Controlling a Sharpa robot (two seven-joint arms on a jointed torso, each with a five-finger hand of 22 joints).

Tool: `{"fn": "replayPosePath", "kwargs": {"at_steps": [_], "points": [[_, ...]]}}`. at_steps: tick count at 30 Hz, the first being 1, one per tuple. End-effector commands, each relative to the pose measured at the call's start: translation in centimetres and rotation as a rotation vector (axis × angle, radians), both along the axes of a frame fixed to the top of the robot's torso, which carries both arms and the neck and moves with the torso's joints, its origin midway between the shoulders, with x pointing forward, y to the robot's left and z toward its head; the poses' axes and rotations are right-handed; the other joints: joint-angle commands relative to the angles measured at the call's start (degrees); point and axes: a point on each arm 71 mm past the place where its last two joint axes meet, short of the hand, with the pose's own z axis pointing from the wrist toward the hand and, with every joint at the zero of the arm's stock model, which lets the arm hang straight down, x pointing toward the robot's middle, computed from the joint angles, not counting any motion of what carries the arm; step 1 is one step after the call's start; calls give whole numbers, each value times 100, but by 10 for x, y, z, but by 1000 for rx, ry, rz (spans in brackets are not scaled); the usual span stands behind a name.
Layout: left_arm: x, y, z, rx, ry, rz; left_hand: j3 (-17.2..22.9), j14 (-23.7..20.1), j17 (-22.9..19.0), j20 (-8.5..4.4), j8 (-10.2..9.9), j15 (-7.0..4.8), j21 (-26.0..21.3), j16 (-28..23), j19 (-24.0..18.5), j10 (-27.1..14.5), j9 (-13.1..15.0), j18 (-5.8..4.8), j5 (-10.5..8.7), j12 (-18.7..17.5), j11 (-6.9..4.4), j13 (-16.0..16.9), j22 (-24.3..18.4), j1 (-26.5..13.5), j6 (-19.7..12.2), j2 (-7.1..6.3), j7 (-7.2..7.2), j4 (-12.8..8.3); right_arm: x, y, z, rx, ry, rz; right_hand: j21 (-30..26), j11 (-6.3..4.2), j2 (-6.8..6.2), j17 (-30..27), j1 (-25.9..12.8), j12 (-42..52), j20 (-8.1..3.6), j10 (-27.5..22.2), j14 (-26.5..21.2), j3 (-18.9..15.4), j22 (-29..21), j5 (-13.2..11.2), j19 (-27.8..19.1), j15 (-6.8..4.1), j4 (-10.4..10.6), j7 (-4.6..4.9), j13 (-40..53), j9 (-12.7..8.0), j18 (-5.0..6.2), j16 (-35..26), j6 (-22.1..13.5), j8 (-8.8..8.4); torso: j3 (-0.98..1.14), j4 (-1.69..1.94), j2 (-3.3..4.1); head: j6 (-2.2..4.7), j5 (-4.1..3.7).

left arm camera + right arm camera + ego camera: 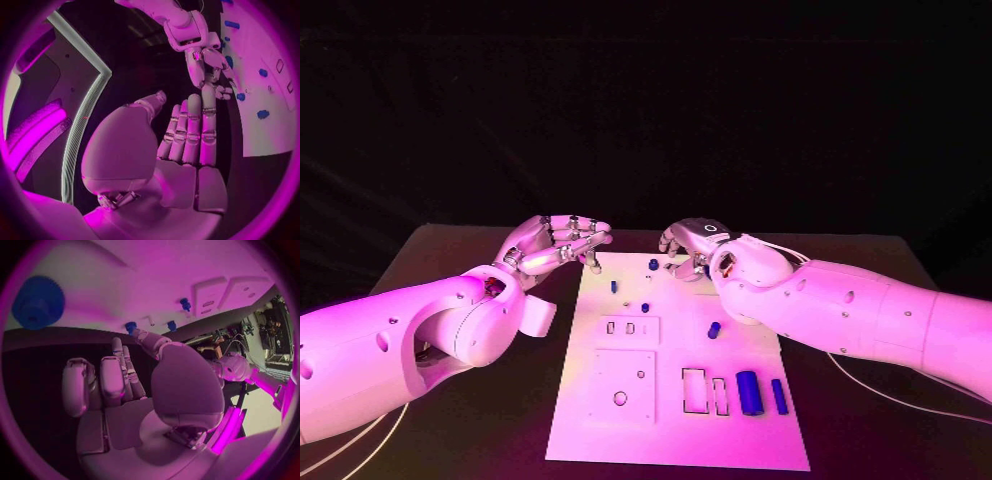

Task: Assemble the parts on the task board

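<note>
So the parts are little blue plastic-looking pegs and cylinders on the white task board [589, 420], which sits mid-bench [444, 250]. My guess is they're light, stiff and kinda slick, so they'd roll or skitter if nudged; best bet is a fingertip pinch across the sides, around the middle.

A small blue peg [653, 264] stands at the far end of the board, just left of the right robot hand [692, 243], which hovers over the far right corner with fingers curled in and nothing visibly held. The left robot hand [560, 243] hangs just off the far left edge, fingers curled together, also empty as far as I can tell.

The bigger blue cylinder [749, 392] and a slimmer blue rod [779, 396] lie near the right edge at the near end, well apart from both hands.
</note>
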Motion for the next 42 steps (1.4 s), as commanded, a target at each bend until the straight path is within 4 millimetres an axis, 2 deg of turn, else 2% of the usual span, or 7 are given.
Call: {"fn": "replayPosePath", "kwargs": {"at_steps": [1, 6, 9, 12, 16, 25, 42], "points": [[0, 2, 2, -13, -4, -11, 34, -21, -12, 13, -24, -7, 41, -33, -53, -20, 8, 19, 1, -22, 7, 9, 11, 14, -36, 3, 11, 7, -5, -18, 6, 75, 26, -8, 80, -51, -91, 119, 20, 123, -15, 267, 82, -56, 145, 6, 96, -25, 14, -23, 73, 12, 3, 105, 34, -46, 5, -49, -21, 17, 0], [2, 6, 1, -12, -3, -1, 34, -21, -12, 13, -24, -7, 41, -33, -53, -20, 8, 19, 1, -22, 7, 9, 11, 14, -36, 3, 11, 7, -6, -53, 8, 137, 100, -42, 319, -152, -201, 486, 222, 746, -83, 1034, 183, -572, 537, 328, 321, -103, -59, -20, 552, -3, -82, 384, -231, -228, 16, -112, -52, 37, 12], [2, 7, 1, -12, -2, 0, 40, -45, -26, 16, -26, -3, 53, -58, -90, -17, 13, 19, 1, -22, 8, 10, 22, 9, -36, -4, 10, 4, -4, -73, 4, 167, 182, -79, 452, -208, -82, 726, 397, 1463, -140, 982, 232, -1233, 751, 494, 436, -153, 11, -69, 1309, 97, -129, 572, -319, -147, 19, -130, -65, 47, 11], [2, 8, 1, -12, -2, 1, 41, -51, -29, 17, -26, -2, 55, -64, -98, -17, 14, 19, 1, -22, 8, 10, 24, 8, -36, -6, 9, 3, -1, -86, 1, 169, 238, -102, 681, -165, 209, 1479, 679, 5526, -122, 968, 354, -2041, 1120, 717, 628, -64, 290, -23, 5157, 266, -207, 1081, -539, 17, 29, -138, -68, 52, 19], [3, 8, 0, -11, -1, 3, 44, -62, -36, 19, -26, -1, 59, -76, -116, -14, 16, 18, 1, -21, 8, 11, 28, 3, -34, -7, 10, 4, 6, -101, -4, 176, 297, -145, 889, -73, 303, 2089, 804, 7464, -9, 1633, 451, -2329, 1452, 629, 819, -18, 726, 52, 6884, 358, -291, 1428, -649, 196, 35, -140, -68, 56, 6], [4, 9, -1, -9, 3, 5, 44, -62, -36, 19, -26, -1, 59, -76, -116, -14, 16, 18, 1, -21, 8, 11, 28, 3, -34, -7, 10, 4, 18, -104, -12, 163, 344, -194, 933, -20, 338, 2392, 898, 7869, 32, 1856, 503, -2310, 1520, 694, 861, 35, 889, 86, 7242, 376, -308, 1579, -748, 254, 25, -113, -55, 79, -67], [5, 9, -1, -7, 7, 5, 50, -71, -46, 22, -25, 1, 70, -91, -141, -10, 21, 19, 1, -19, 9, 13, 37, -6, -30, -3, 11, 7, 18, -95, -17, 147, 357, -187, 933, -27, 381, 2478, 921, 7962, 43, 1914, 518, -2221, 1520, 709, 861, 38, 958, 72, 7324, 406, -308, 1621, -643, 359, 21, -118, -58, 27, -6]]}}
